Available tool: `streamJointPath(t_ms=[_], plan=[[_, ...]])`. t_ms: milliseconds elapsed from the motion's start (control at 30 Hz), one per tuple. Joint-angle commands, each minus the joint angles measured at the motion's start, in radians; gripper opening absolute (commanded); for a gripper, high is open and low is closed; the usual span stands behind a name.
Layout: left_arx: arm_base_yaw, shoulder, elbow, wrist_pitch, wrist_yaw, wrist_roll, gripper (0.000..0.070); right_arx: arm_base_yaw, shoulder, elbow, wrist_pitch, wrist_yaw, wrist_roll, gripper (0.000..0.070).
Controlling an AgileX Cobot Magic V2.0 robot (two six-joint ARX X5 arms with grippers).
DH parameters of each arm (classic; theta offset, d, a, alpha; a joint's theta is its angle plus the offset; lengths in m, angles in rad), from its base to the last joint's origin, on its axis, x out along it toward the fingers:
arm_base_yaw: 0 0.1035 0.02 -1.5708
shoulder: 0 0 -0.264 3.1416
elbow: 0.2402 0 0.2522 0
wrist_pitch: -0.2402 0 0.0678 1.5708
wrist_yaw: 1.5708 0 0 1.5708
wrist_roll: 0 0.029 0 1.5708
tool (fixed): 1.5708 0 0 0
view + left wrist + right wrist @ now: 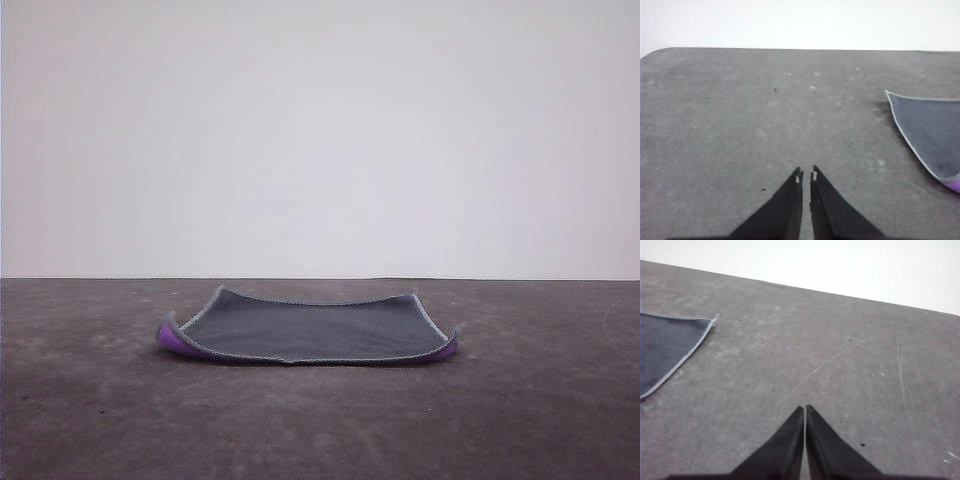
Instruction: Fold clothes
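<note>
**Operator:** Where's the cloth, and how will it behave?

**Spotter:** You have the cloth point(310, 328) lying alone in the middle of the table point(520, 410), dark grey face up, with purple showing where its near corners curl off the surface. It looks light and limp, so expect it to sag and drag when you lift it. I'd take it at those raised near corners, on the stitched edging; the fingers can get under there without scraping.

**Operator:** And my grippers?

**Spotter:** Your left gripper point(806, 175) has its jaws nearly together, only a thin slit between the tips. Your right gripper point(804, 408) is pressed closed. Both are empty, over bare table well apart from the cloth. You'll need to open them first.

**Operator:** The surface?

**Spotter:** Matte grey, scuffed and speckled, probably grippy enough to hold the cloth. A plain pale wall point(320, 130) stands behind.
</note>
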Motion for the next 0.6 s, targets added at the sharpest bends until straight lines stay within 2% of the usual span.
streamJointPath(t_ms=[0, 200, 400, 567], plan=[[0.002, -0.001, -0.02, -0.006, -0.002, 0.01, 0.0016, -0.001, -0.001, -0.005, 0.015, -0.002, 0.018, 0.0], [0.002, -0.001, -0.02, -0.005, 0.002, -0.015, 0.0016, -0.001, -0.001, -0.005, 0.014, -0.005, 0.106, 0.0], [0.002, -0.001, -0.02, -0.004, 0.003, -0.097, 0.0016, -0.001, -0.001, -0.005, 0.013, -0.029, 0.144, 0.0], [0.002, -0.001, -0.02, -0.006, 0.0, -0.099, 0.0011, -0.001, -0.001, -0.005, 0.003, -0.027, 0.148, 0.0]])
